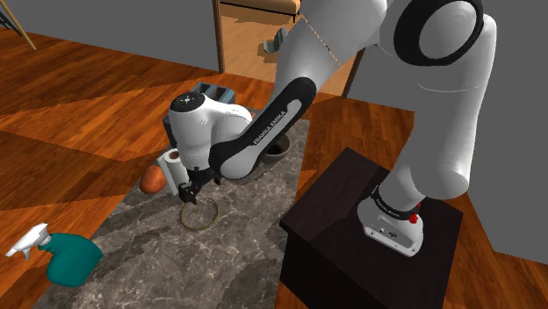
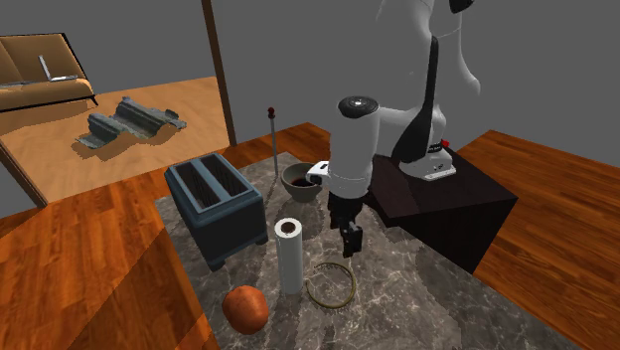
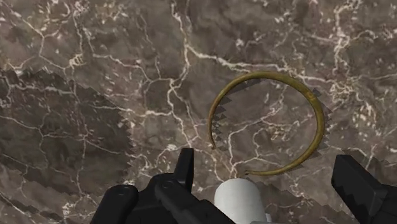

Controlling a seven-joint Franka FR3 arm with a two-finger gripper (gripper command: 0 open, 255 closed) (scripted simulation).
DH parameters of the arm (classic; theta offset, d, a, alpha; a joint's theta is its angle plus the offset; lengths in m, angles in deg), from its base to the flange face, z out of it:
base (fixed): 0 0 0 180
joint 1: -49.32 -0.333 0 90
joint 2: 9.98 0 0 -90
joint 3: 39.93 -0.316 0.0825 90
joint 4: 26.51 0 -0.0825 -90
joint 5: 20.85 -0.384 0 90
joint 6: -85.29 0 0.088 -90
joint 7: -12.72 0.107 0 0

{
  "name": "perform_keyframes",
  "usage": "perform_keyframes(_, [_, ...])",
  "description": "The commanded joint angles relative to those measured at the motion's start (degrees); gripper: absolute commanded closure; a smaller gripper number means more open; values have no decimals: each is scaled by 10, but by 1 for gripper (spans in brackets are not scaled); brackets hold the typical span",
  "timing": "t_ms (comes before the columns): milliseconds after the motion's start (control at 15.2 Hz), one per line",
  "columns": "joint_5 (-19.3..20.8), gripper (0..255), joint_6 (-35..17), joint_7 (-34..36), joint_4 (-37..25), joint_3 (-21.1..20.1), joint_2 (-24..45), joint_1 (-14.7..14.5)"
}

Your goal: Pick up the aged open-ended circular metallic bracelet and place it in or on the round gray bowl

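Start at the shoulder view's left, where a teal spray bottle (image 1: 70, 257) lies by the near corner of the dark marble bench (image 1: 176, 268), well apart from everything else. Moving right, you come to a brown-orange ball (image 1: 153, 179) and, just beside it, an upright white paper roll (image 1: 172, 165). Next is the bracelet (image 1: 198, 213), a thin brass-coloured open ring lying flat on the marble, near the roll and touching nothing. The jaws hang just above it on the roll's side, pointing down. In the wrist view you see the two black fingers (image 3: 184, 167) standing wide apart and gripping nothing. The bracelet (image 3: 267, 124) lies ahead of them with its gap turned toward the fingers. The jaws are open and empty. Behind the white hand sits a dark blue-grey toaster (image 1: 215, 91). Further right, the round grey bowl (image 1: 277, 151) rests on the bench, partly hidden by the forearm and well apart from the bracelet. At the far right you find the black stand (image 1: 351, 219).
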Motion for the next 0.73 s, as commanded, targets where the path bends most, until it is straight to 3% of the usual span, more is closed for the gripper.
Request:
perform_keyframes(0, [18,0,-3,18,-37,9,43,-20])
perform_keyframes(462, [50,0,11,53,-197,36,195,-91])
perform_keyframes(660, [55,0,4,56,-209,41,213,-97])
